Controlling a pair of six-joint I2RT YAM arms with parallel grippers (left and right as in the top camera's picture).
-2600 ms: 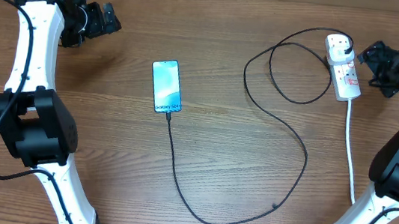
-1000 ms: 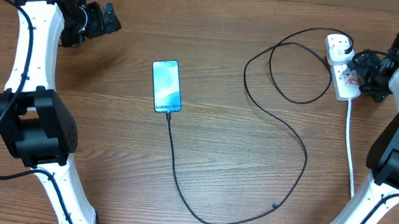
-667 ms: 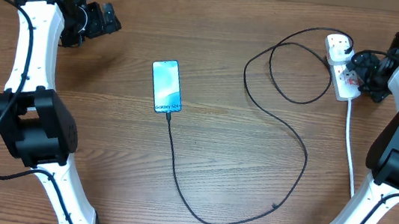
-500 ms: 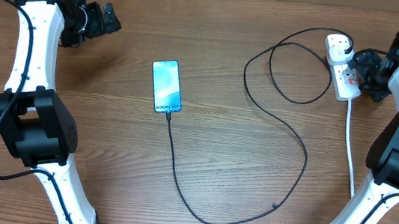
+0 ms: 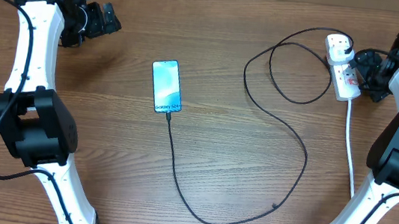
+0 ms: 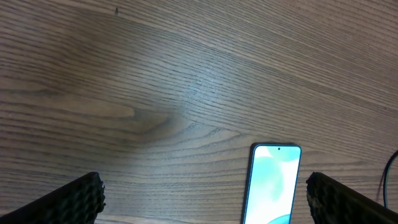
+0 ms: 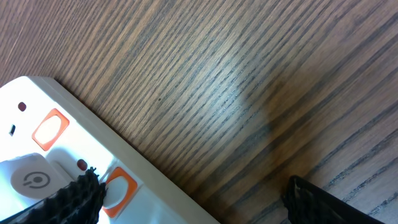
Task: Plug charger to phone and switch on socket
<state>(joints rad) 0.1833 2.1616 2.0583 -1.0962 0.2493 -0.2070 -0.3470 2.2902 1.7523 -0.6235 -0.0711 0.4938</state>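
The phone [image 5: 165,85] lies face up left of the table's middle, its blue screen lit. The charger [image 5: 176,171], a thin black cable, meets the phone's near short edge and loops right to the white socket [image 5: 342,66] at the far right. My right gripper [image 5: 364,67] is open, right beside the socket. In the right wrist view its left fingertip [image 7: 78,198] rests against an orange-framed switch [image 7: 119,188] on the socket [image 7: 149,208]. My left gripper [image 5: 110,20] is open at the far left, with the phone [image 6: 270,183] ahead of it between the fingers' lines.
A thick white cord [image 5: 350,148] runs from the socket toward the table's near right edge, alongside the right arm's base. The black cable's wide loops cover the middle-right of the wooden table [image 5: 104,154]. A second orange-framed switch [image 7: 50,129] sits farther along the socket.
My right gripper came in from the right to the socket's side and has moved down toward the table over the last second. The left arm, phone and cable have not moved.
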